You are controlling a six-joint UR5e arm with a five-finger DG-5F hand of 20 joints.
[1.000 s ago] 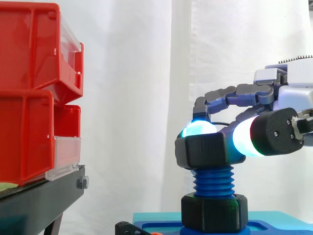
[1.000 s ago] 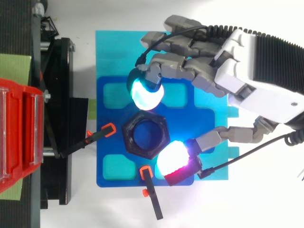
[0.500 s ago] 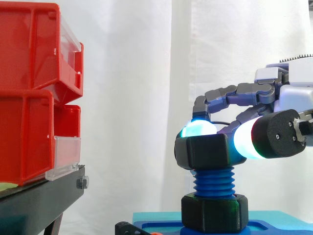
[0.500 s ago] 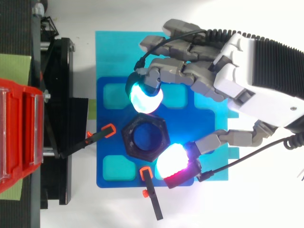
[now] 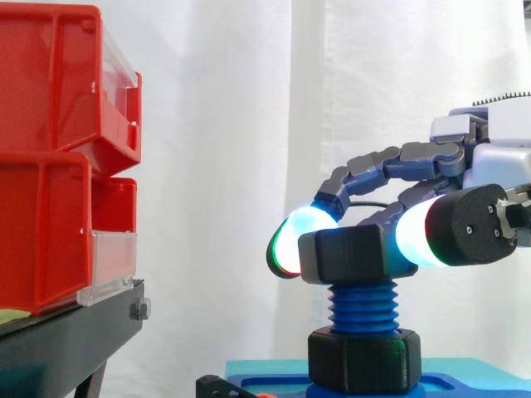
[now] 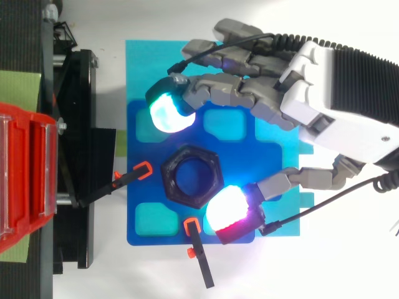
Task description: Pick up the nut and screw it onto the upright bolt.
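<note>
Hand (image 6: pixel 324 106) reaching in level, fingers (image 6: pixel 224 93) arched, spread

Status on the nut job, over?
Hand open, thumb pad against nut, cyan pad apart. Nut on top threads of upright bolt, threads bare below. Second nut at bolt's base.

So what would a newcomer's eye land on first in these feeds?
The hand's glowing pads, one on either side of the black nut sitting atop the blue bolt, the cyan one clear of it. Then the red bins stacked at the side view's left edge.
</note>
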